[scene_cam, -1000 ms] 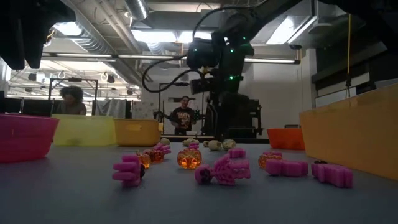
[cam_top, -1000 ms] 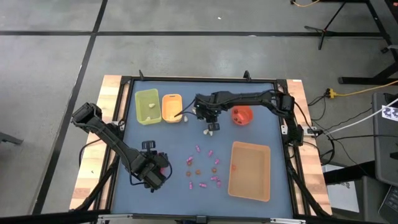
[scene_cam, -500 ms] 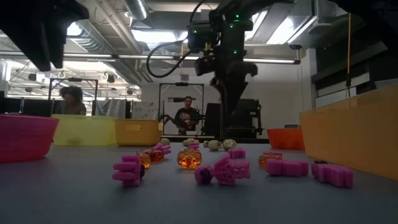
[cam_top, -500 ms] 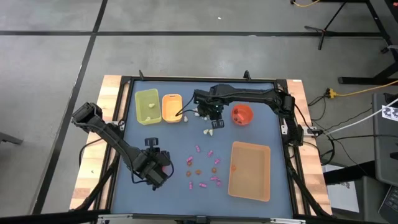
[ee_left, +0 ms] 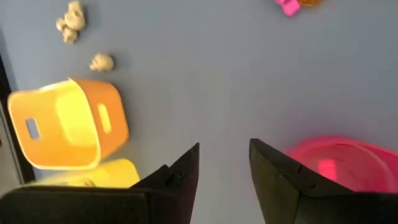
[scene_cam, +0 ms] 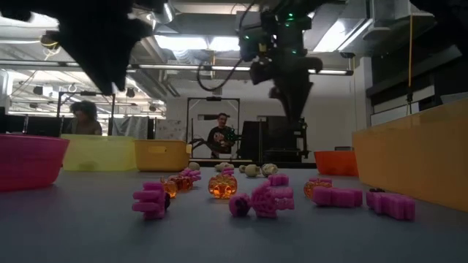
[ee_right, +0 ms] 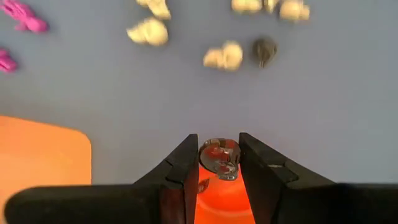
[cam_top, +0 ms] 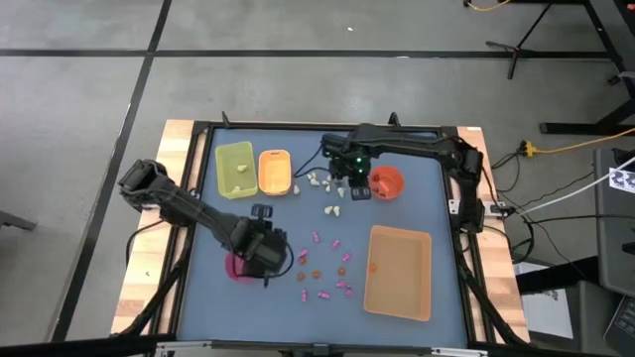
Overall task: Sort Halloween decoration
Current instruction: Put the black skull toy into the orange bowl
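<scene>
Pink and orange-brown trinkets [cam_top: 327, 266] lie scattered on the blue mat near the table's middle, and they fill the foreground of the low view [scene_cam: 263, 199]. Cream trinkets [cam_top: 319, 180] and one dark grey trinket [ee_right: 264, 50] lie farther back. My right gripper [cam_top: 357, 185] hangs over the mat beside the red bowl [cam_top: 387, 182], shut on a small see-through trinket. My left gripper [cam_top: 266, 246] is open and holds nothing. It hovers beside the pink bowl [cam_top: 238, 268], which shows past its fingers [ee_left: 339, 163]. My right gripper pinches a small see-through trinket [ee_right: 217, 155] between its two fingers [ee_right: 186, 163]. The fingers point down from above. The trinket is lifted clear of the mat and sits over the red bowl's edge [ee_right: 219, 194].
The green tray [cam_top: 235, 169] and the orange tray [cam_top: 274, 171] stand side by side at the far left. The large tan tray [cam_top: 399, 272] sits at the near right. Bare mat lies between the pink bowl and the trays. People stand in the room behind.
My right gripper has risen from the cream trinkets and moved toward the table's right and far edge, to the red bowl. My left gripper has moved from over the pink bowl toward the table's right and slightly farther in, so the bowl now shows.
</scene>
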Robot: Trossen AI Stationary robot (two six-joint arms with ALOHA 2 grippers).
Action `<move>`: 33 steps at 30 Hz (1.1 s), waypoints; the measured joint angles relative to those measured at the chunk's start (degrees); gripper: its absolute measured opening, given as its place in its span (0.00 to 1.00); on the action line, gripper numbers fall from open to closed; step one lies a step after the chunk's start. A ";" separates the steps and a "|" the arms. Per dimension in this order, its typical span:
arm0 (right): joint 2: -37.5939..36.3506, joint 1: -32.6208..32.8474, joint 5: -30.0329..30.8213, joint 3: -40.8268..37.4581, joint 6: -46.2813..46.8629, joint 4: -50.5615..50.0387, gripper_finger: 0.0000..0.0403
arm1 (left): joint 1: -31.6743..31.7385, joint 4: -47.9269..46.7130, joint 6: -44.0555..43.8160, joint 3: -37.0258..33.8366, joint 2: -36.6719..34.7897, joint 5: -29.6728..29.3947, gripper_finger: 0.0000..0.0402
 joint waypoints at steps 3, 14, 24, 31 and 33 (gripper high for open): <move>-2.73 -0.79 -0.26 -4.80 0.89 0.06 0.26 | 2.47 1.08 4.28 0.00 0.00 0.01 0.31; -15.35 -1.34 9.45 -22.91 5.76 6.08 0.26 | 13.31 15.73 23.94 0.00 0.00 0.07 0.31; -16.82 -1.35 14.21 -30.65 6.19 10.55 0.26 | 24.14 31.72 29.59 0.00 0.00 0.61 0.31; -16.77 -1.32 13.99 -32.54 6.19 10.92 0.26 | 29.59 40.50 29.03 0.00 0.00 0.58 0.31; -16.77 -1.32 13.83 -32.68 6.20 10.97 0.26 | 30.63 42.30 29.03 0.00 0.00 0.58 0.31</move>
